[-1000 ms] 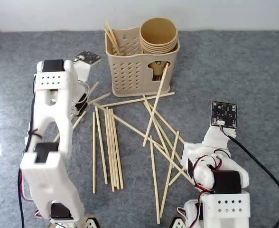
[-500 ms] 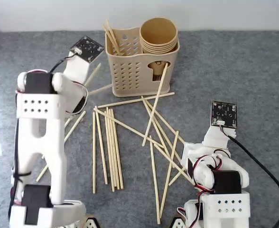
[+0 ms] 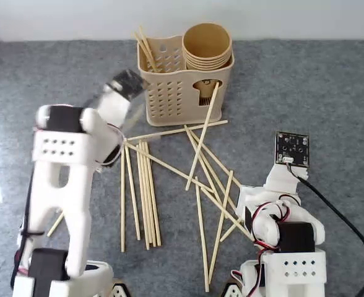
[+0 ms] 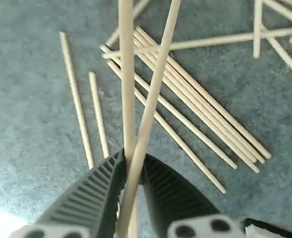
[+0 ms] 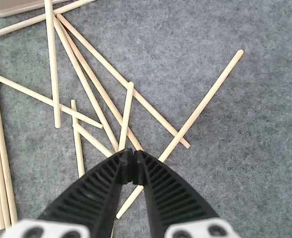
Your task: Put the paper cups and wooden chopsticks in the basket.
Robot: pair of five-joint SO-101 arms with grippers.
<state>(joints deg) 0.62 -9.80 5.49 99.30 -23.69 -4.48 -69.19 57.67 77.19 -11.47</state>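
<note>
**two arms over scattered chopsticks, basket partly filled**

high view. a beige perforated plastic basket (image 3: 169, 99) stands at 12 o'clock on the grey felt table cover (image 3: 330, 93). a stack of tan paper cups (image 3: 207, 46) sits in the basket's 3 o'clock compartment. a few pale wooden chopsticks (image 3: 146, 49) stand in its 9 o'clock compartment. one leaning chopstick (image 3: 205, 133) rests its upper end against the basket's front wall. other sticks lie scattered from the centre toward 6 o'clock, among them a parallel bundle (image 3: 146, 192) lying flat toward 7 o'clock. the white left arm (image 3: 61, 179) rises from 7 o'clock, its wrist just beside the basket's 9 o'clock wall. the white right arm (image 3: 287, 238) is folded at 5 o'clock, well apart from the basket.

left wrist view. the left gripper (image 4: 131, 161) is clenched on a held pair of chopsticks (image 4: 126, 74). the two sticks cross each other at the jaws and run out over the loose sticks lying on the table cover.

right wrist view. the right gripper (image 5: 132, 159) has its jaws pressed together with nothing between them. it sits over a tangle of crossed chopsticks (image 5: 123, 116) on the table cover, and whether it touches them cannot be told. a corner of the basket shows at the far edge.
</note>
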